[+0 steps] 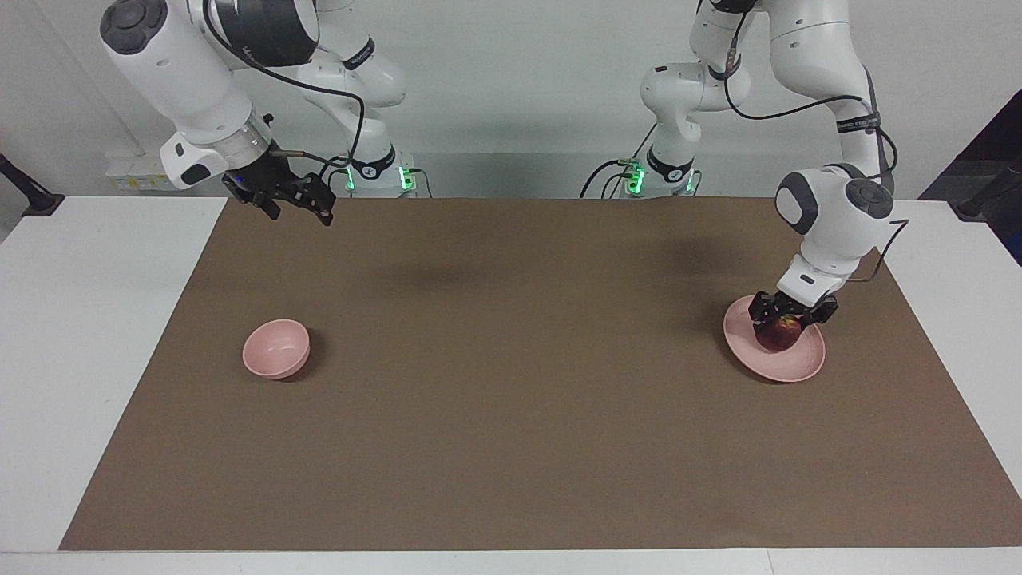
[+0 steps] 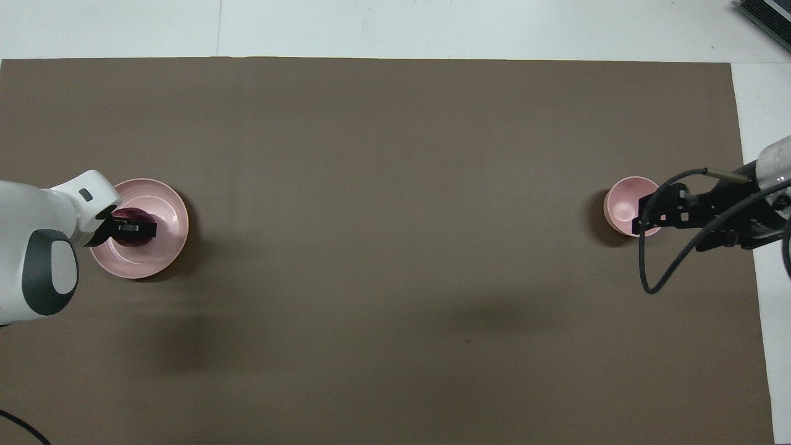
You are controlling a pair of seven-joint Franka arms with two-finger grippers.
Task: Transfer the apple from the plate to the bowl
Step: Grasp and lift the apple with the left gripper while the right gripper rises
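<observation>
The left gripper [image 1: 792,313] is down on the apple [image 1: 779,334], fingers at either side, apparently closed on it. The apple sits on the plate [image 1: 805,363]. The right gripper [image 1: 291,201], spread open, hangs high above the bowl. The bowl [image 1: 275,348] stands well apart from the plate, bare mat between.

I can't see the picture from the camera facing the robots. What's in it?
The left gripper is down around the apple on the pink plate. The right gripper waits in the air, and the pink bowl sits empty.
</observation>
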